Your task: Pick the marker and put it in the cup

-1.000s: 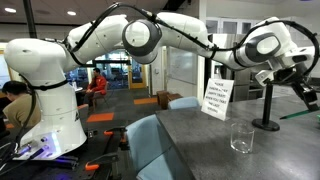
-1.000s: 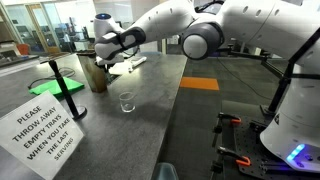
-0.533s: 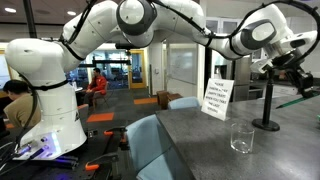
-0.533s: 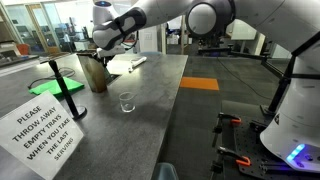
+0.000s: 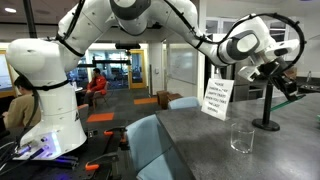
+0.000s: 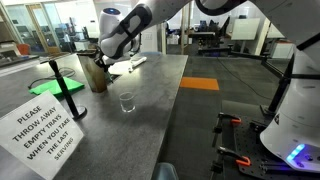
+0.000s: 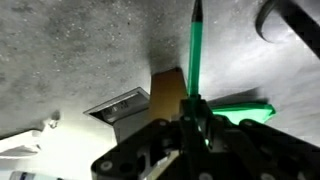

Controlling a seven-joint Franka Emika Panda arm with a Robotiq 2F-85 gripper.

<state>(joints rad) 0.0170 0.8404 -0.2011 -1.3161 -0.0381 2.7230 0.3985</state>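
My gripper is shut on the green marker, which sticks out straight from between the jaws in the wrist view. In both exterior views the gripper hangs in the air above the table. The clear cup stands upright and empty on the grey table. It is below the gripper and nearer the table's front edge, apart from it. The cup is out of the wrist view.
A black post on a round base stands near the gripper, by a green flat piece. A brown box sits beside the gripper. A white sign stands near the cup.
The arm's upper links have swung over. The gripper has shifted a little above the table and stays shut on the marker. The cup has not moved.
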